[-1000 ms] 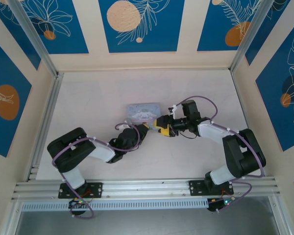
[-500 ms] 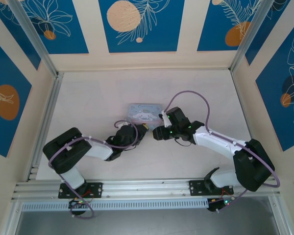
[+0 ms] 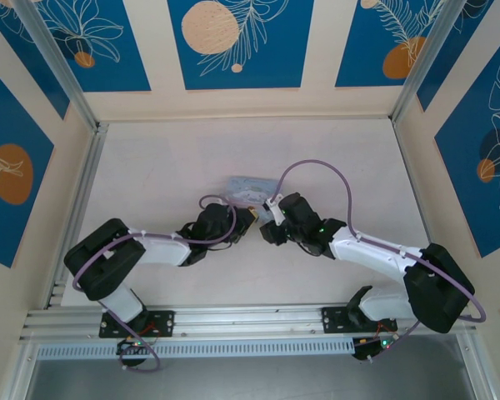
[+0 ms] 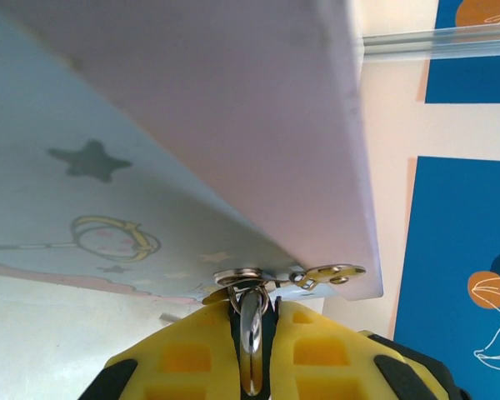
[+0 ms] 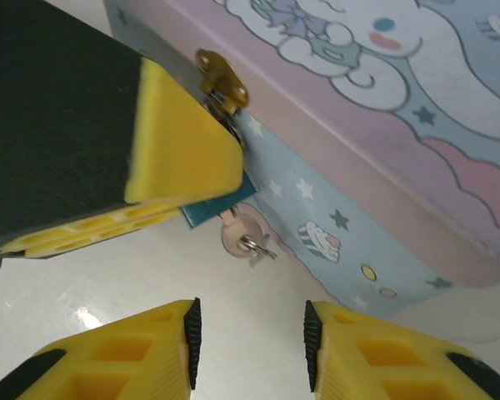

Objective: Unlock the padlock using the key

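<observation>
Seemingly, left end effector (image 4: 252, 317) clamped on padlock (image 5: 223, 202); right end effector (image 5: 248, 337) partly open, empty, near key (image 5: 240, 236).

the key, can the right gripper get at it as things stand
Probably yes. The key sticks out below the padlock, straight ahead of the open right gripper with bare table between; the left gripper, clamping the padlock, sits close beside it.

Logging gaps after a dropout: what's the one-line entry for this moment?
left gripper: shut on padlock at tin hasp | key: hangs below padlock | right gripper: open, facing key, not touching
</observation>
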You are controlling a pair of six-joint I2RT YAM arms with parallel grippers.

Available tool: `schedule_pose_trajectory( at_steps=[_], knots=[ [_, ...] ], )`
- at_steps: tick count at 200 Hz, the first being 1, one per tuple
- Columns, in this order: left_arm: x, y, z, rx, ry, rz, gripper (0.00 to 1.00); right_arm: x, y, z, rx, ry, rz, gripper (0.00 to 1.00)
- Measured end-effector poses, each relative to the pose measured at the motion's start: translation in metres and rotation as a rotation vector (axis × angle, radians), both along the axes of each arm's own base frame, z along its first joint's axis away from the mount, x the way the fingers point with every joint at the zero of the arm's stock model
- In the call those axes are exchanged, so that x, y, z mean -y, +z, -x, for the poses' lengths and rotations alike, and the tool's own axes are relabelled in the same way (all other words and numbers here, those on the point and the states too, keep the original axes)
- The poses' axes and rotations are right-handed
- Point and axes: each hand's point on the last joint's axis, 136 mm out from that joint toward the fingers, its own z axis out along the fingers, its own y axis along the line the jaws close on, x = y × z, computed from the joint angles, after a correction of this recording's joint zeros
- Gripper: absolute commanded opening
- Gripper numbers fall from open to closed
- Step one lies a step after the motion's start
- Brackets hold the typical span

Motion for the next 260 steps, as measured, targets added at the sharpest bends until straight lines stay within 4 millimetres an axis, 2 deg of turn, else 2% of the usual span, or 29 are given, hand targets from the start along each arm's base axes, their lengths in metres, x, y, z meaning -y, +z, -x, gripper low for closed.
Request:
schedule_pose_trajectory(
  at_steps=[71, 155, 188, 212, 238, 252, 260],
  knots=[
    [0.000, -0.005, 0.004, -0.012, -0.026, -0.023, 0.00, -0.010, -0.013, 0.000, 0.021, 0.057, 0.081, 0.41],
    [0.003, -0.001, 0.002, -0.006, -0.028, -0.014, 0.00, -0.020, -0.020, -0.010, 0.023, 0.076, 0.125, 0.40],
    [0.001, -0.001, 0.000, -0.007, -0.023, -0.014, 0.00, -0.021, -0.021, -0.016, 0.030, 0.064, 0.142, 0.29],
    [0.001, -0.001, 0.000, -0.007, -0.023, -0.016, 0.00, -0.020, -0.021, -0.018, 0.027, 0.055, 0.146, 0.12],
    [0.001, -0.001, 0.000, -0.005, -0.024, -0.017, 0.00, -0.020, -0.019, -0.018, 0.006, 0.054, 0.133, 0.01],
    [0.001, -0.001, 0.000, -0.005, -0.027, -0.016, 0.00, -0.021, -0.019, -0.016, -0.012, 0.060, 0.117, 0.01],
    [0.001, -0.001, 0.000, -0.006, -0.027, -0.017, 0.00, -0.021, -0.020, -0.016, -0.022, 0.065, 0.108, 0.07]
  ],
)
